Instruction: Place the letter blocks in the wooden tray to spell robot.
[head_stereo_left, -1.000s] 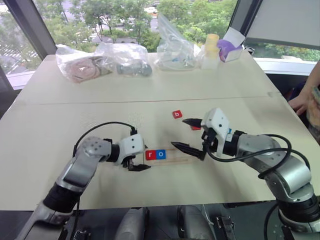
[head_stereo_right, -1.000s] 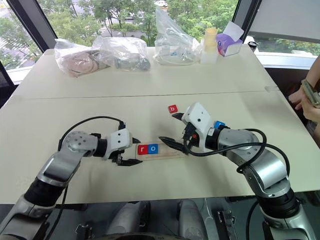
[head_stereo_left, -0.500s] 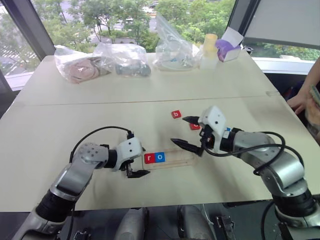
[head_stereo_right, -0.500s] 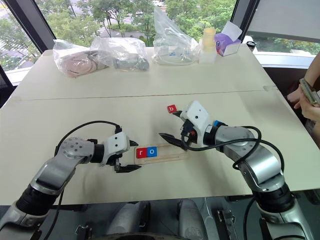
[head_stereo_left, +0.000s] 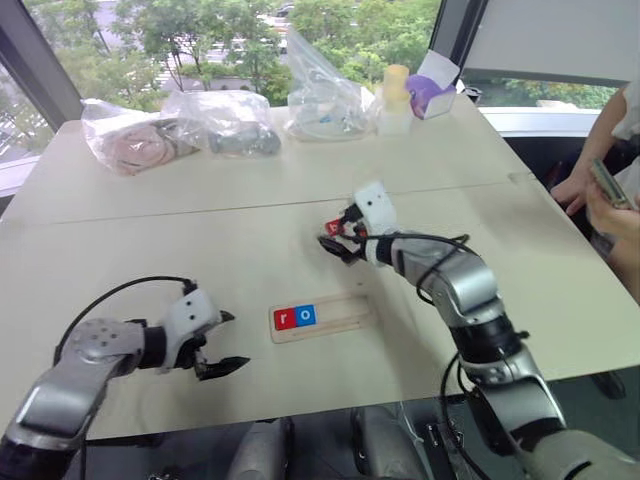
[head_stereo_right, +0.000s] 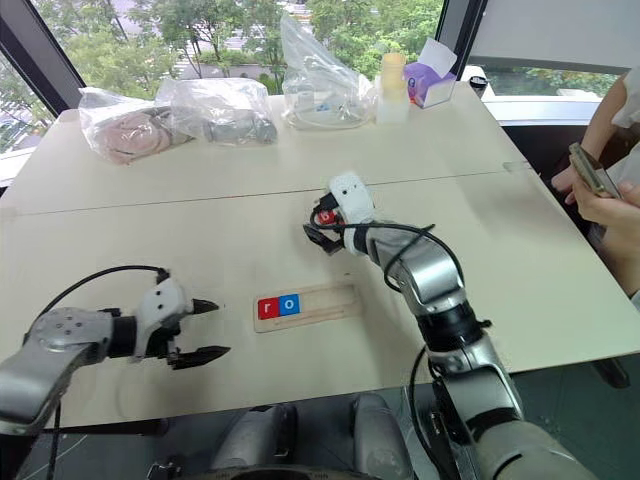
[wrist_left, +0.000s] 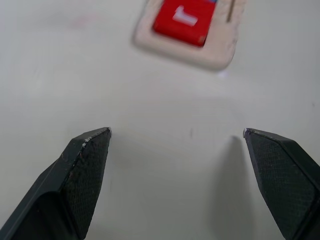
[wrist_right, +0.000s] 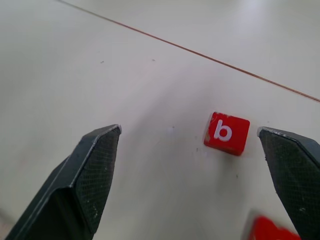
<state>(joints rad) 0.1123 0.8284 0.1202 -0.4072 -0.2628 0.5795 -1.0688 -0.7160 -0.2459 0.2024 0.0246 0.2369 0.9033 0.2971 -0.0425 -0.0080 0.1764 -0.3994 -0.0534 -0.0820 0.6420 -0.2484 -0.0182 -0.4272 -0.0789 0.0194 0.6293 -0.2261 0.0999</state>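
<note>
The wooden tray (head_stereo_left: 322, 317), pale and long, lies mid-table; red r (head_stereo_left: 285, 319) and blue o (head_stereo_left: 306, 316) are seated at its nine-o'clock end, the rest bare. At twelve o'clock, the red b tile (wrist_right: 226, 133) is framed by the wide-spread right gripper (head_stereo_left: 338, 233). The left gripper (head_stereo_left: 222, 342), spread wide, is held empty at the tray's eight o'clock.

Far table (head_stereo_left: 120, 230) edge: three clear plastic bags (head_stereo_left: 225, 120), yellow-capped bottle (head_stereo_left: 396, 98), purple-white box (head_stereo_left: 433, 88). Person's hand holding phone (head_stereo_right: 592, 170), right side.

Pale desk (head_stereo_left: 150, 250) by the window

Near the front lies a tray (head_stereo_left: 322, 317); beyond it a red b block (wrist_right: 227, 133); plastic bags (head_stereo_left: 230, 122), a bottle (head_stereo_left: 396, 100) and a tissue box (head_stereo_left: 437, 86) line the far edge.
</note>
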